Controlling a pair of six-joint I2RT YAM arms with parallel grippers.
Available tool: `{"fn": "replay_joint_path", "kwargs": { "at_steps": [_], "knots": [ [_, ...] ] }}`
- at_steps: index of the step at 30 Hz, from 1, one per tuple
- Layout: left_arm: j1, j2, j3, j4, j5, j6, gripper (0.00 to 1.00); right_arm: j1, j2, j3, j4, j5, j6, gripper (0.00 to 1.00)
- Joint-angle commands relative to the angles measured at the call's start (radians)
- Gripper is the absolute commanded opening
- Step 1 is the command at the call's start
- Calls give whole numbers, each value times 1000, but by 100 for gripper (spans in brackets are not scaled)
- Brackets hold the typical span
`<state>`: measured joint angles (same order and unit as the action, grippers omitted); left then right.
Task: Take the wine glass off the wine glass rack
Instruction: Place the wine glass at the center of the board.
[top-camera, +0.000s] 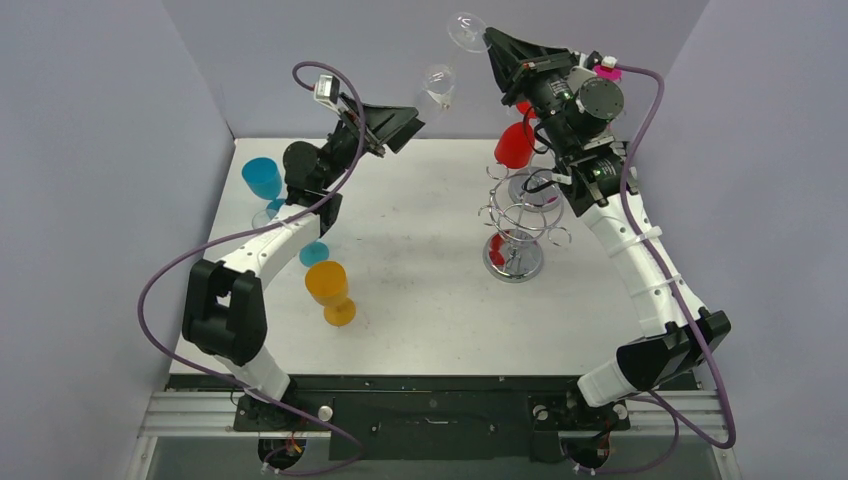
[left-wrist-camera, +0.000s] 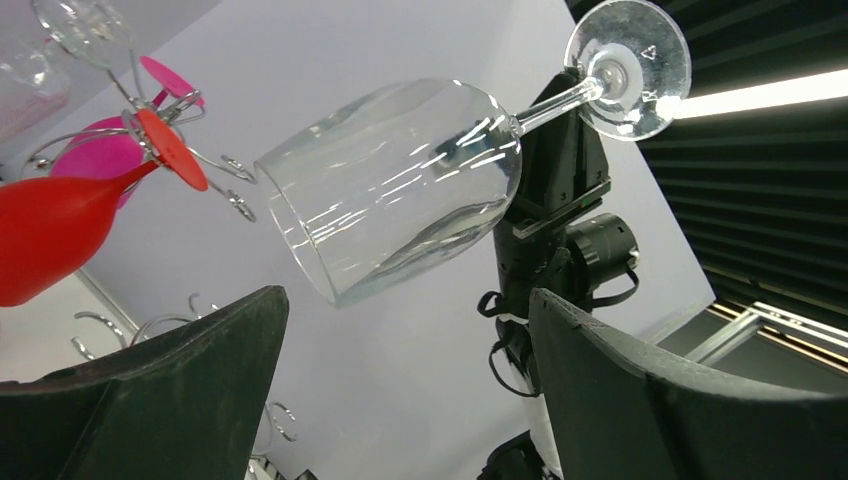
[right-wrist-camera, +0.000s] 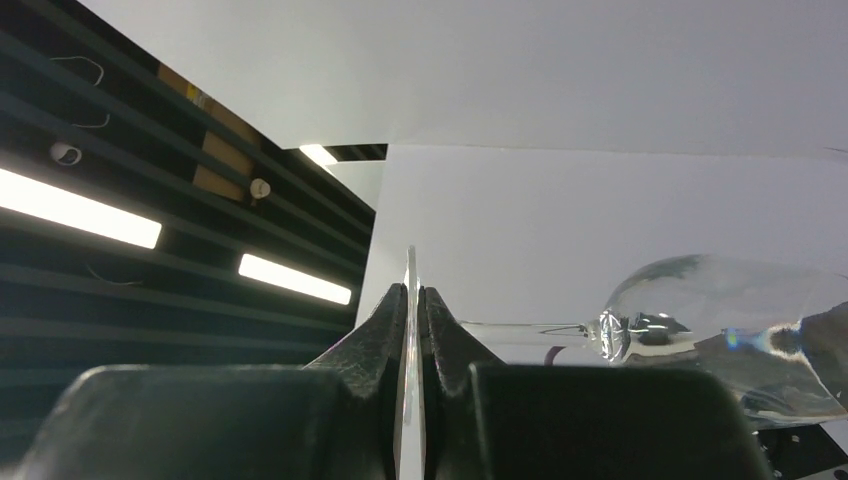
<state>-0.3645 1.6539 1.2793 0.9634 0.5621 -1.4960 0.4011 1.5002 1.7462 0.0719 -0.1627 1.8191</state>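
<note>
A clear wine glass (top-camera: 438, 82) hangs tilted in the air, high above the table's back and clear of the wire wine glass rack (top-camera: 515, 215). My right gripper (top-camera: 490, 42) is shut on its round foot (top-camera: 467, 30). In the right wrist view the foot's thin edge (right-wrist-camera: 410, 265) is pinched between the right gripper (right-wrist-camera: 412, 300) fingers, with stem and bowl (right-wrist-camera: 720, 320) running off to the right. My left gripper (top-camera: 412, 125) stands open just below the bowl. The left wrist view shows the bowl (left-wrist-camera: 400, 180) just beyond the left gripper (left-wrist-camera: 405, 300), with nothing between its fingers.
A red glass (top-camera: 515, 145) hangs on the rack, and a pink one (left-wrist-camera: 100, 150) shows behind it. A blue glass (top-camera: 262, 178) and an orange glass (top-camera: 330, 290) stand on the left of the table by the left arm. Walls close in at the back and both sides.
</note>
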Motion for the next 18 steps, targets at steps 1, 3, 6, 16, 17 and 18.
{"fn": "replay_joint_path", "kwargs": {
  "at_steps": [1,3,6,16,17,18],
  "knots": [
    [7,16,30,217,9,-110,85,7,-4,-6,165,-14,67,0],
    [7,25,33,285,2,-145,81,7,-4,-16,183,-20,82,0],
    [6,31,43,346,-8,-188,75,7,-1,-28,210,-29,105,0],
    [6,1,92,386,-22,-199,60,7,-9,-118,306,-53,187,0],
    [6,0,95,387,-22,-197,59,7,-9,-123,313,-57,198,0],
    [6,-1,100,384,-22,-190,58,7,-9,-128,320,-58,199,0]
  ]
}}
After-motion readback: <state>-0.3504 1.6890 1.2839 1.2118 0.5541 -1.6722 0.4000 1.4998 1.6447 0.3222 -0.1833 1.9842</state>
